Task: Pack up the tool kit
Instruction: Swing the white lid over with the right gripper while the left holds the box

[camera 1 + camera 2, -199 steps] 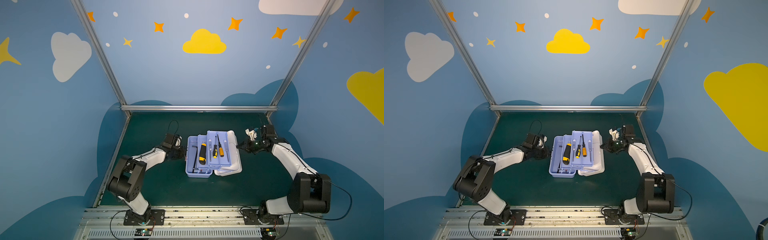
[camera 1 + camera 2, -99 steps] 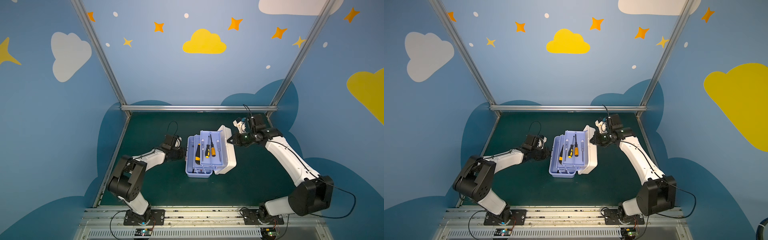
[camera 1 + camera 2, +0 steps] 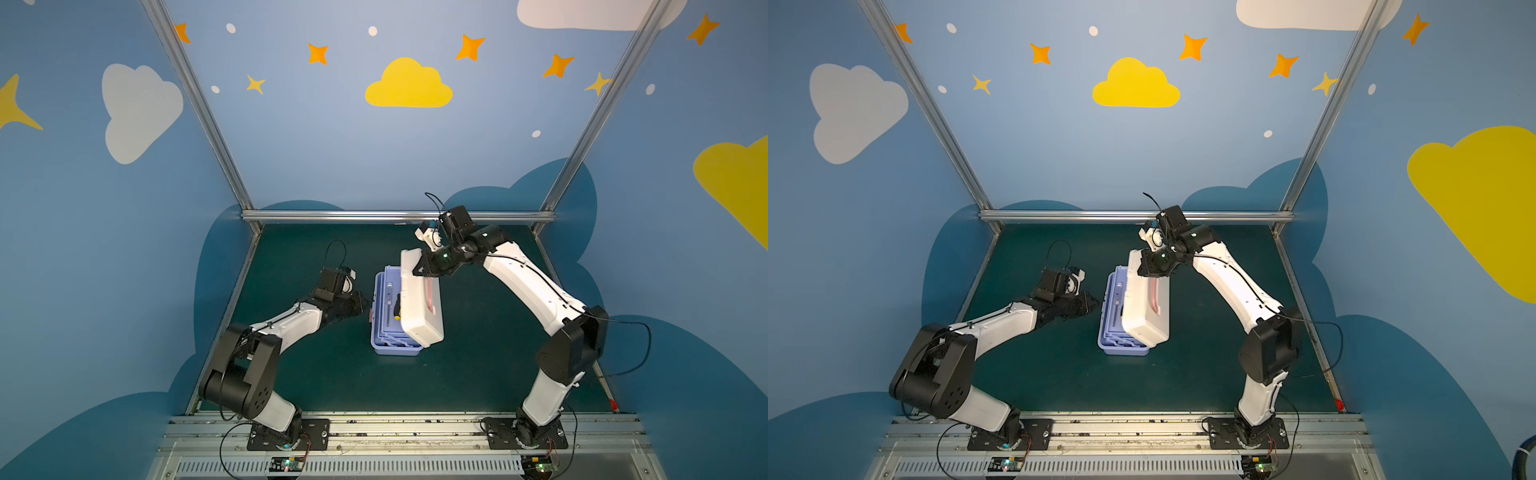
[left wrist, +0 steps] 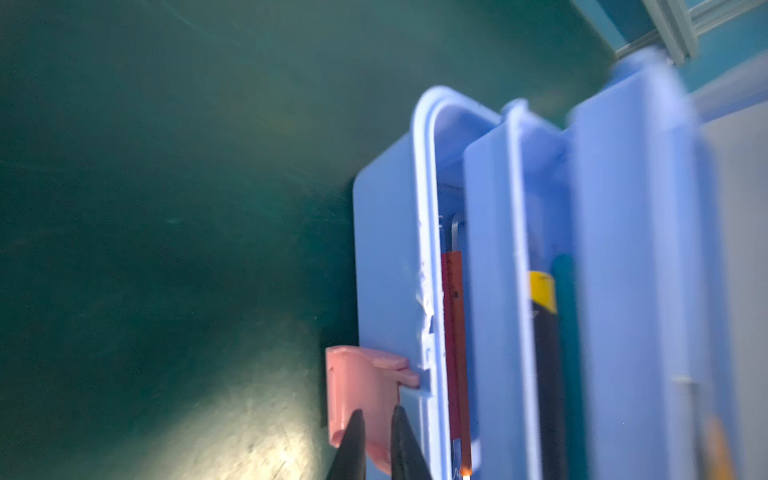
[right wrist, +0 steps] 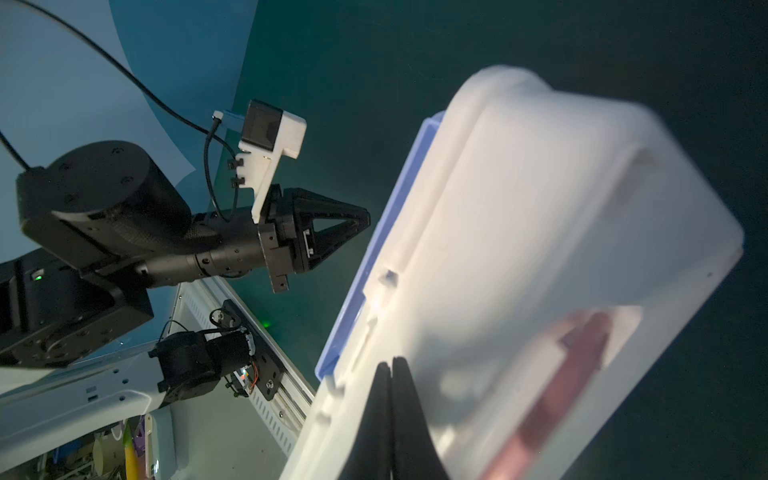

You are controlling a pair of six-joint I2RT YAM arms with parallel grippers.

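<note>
Right hand, pinched together, touches the tilted white lid mid-frame in both top views; only the left wrist view shows left hand slightly apart beside pink latch.

We are looking along our right gripper, its two black fingers pressing tightly together in front of the blurred white lid. The lid is leaning over the lavender base — only one long rim of the base is showing beside it. A pink-red handle is showing as a hazy streak on the lid. The left gripper is pointing its tip at that long rim, near but apart, carrying a white wrist camera. The green bench is ending at its front edge in a slotted metal rail.
</note>
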